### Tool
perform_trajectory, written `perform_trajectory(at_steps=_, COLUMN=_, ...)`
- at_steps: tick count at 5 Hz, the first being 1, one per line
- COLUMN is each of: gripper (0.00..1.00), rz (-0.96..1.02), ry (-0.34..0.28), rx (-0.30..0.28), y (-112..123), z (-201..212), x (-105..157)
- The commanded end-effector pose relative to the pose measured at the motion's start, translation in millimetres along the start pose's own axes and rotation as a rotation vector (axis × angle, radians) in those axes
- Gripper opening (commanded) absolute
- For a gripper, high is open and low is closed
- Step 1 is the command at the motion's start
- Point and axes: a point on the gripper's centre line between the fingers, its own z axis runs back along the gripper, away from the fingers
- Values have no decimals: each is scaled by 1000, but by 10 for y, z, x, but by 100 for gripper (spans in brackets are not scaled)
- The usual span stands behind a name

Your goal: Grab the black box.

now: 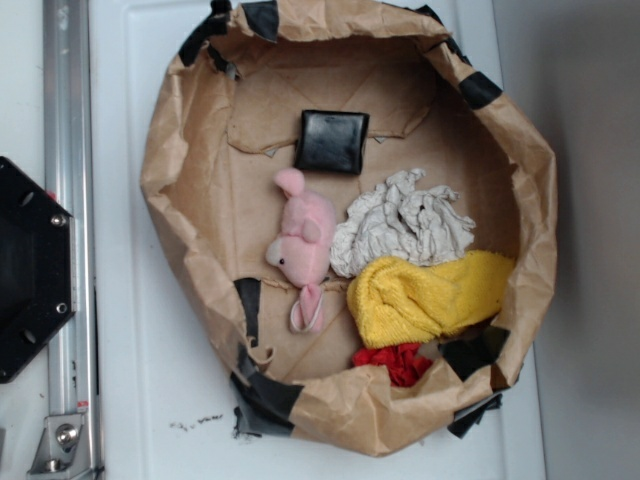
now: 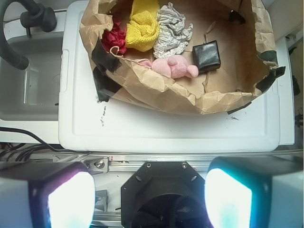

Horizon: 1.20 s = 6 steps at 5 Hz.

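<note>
Exterior: one black box (image 1: 332,141), one plush (image 1: 303,240) (three cloths (image 1: 404,224))

Paper basket (image 1: 525,200) — pink plush toy (image 1: 303,238), yellow towel (image 1: 430,295), grey rag (image 1: 405,220).

Paper nest wall (image 2: 156,88) hides the lower body of the pink plush toy (image 2: 173,66) in the wrist view, where the gripper (image 2: 149,199) shows only as two blurred glowing fingertips (image 2: 69,202) cut off by the bottom edge, while the red cloth (image 1: 395,360) lies largely in view beside the yellow cloth (image 1: 430,295).
</note>
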Motion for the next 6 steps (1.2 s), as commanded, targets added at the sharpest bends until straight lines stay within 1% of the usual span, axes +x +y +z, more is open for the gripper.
perform_trajectory(at_steps=1, gripper=100, rz=0, ry=0, rx=0, y=0, z=0, x=0)
perform_trajectory(at_steps=2, gripper=100, rz=-17, ry=-71, rx=109, y=118, z=-324, x=427)
perform_trajectory(at_steps=3, gripper=100, rz=-103, ry=-130, rx=78, y=138, z=-705, x=865)
perform_trajectory(at_steps=4, gripper=100, rz=-134, ry=-113, rx=131, y=269, z=-1029, x=1049)
perform_trajectory(at_steps=5, gripper=100, rz=-240, ry=-95, rx=54, y=466, z=-1220, x=1093)
perform_trajectory(at_steps=6, gripper=100, rz=-161, ry=-51, rx=77, y=795, z=-1447, x=1166)
